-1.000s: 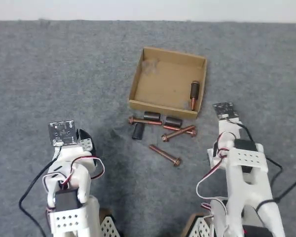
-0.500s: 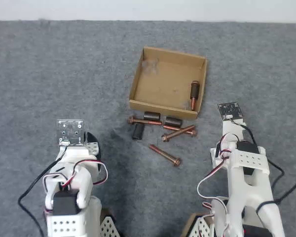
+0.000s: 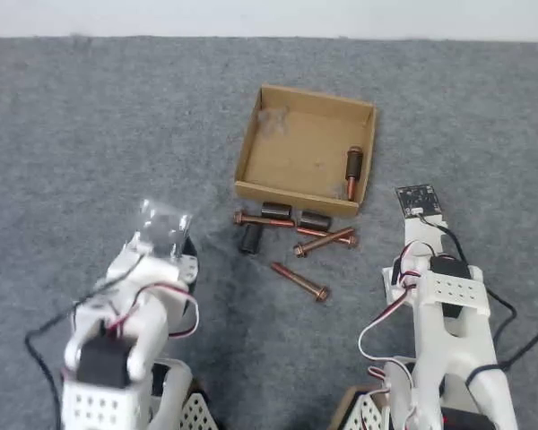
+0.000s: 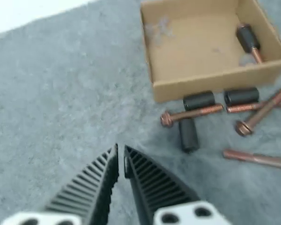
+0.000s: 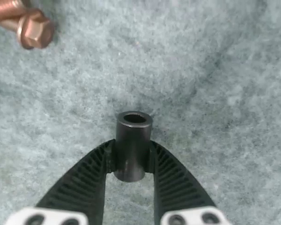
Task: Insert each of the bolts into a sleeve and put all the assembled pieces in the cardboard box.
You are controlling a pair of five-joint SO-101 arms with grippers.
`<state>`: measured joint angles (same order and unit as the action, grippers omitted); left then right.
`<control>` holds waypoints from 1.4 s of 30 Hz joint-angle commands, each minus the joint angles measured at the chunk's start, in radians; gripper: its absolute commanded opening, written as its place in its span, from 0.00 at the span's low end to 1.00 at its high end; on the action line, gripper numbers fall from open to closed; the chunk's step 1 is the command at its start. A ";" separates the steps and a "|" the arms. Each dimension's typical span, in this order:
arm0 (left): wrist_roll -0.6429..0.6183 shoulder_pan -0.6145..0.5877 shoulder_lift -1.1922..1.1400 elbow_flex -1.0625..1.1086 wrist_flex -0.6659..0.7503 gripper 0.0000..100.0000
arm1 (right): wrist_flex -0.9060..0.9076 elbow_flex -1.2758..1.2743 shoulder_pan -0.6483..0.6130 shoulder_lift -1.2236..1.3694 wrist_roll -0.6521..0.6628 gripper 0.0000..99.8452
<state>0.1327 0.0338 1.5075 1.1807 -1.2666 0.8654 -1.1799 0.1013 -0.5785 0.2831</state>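
grey carpet (image 3: 90, 134); right jaws grip black sleeve (image 5: 132, 145); left jaws nearly closed, empty

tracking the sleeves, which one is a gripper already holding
The sleeve clamped in the right gripper, its bore facing that wrist camera. The three other loose sleeves lie on the carpet in front of the cardboard box.

No legible text or labels.

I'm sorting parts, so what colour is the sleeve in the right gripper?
The sleeve in the right gripper is black; the right wrist view shows it best.
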 commanded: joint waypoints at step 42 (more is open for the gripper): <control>0.781 0.482 -1.768 -0.981 -0.094 0.11 | -0.054 -0.012 0.010 -0.047 0.023 0.01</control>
<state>0.8968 0.5232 -0.2447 0.2708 -1.3771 0.8255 -1.1968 0.1013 -0.5785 0.2892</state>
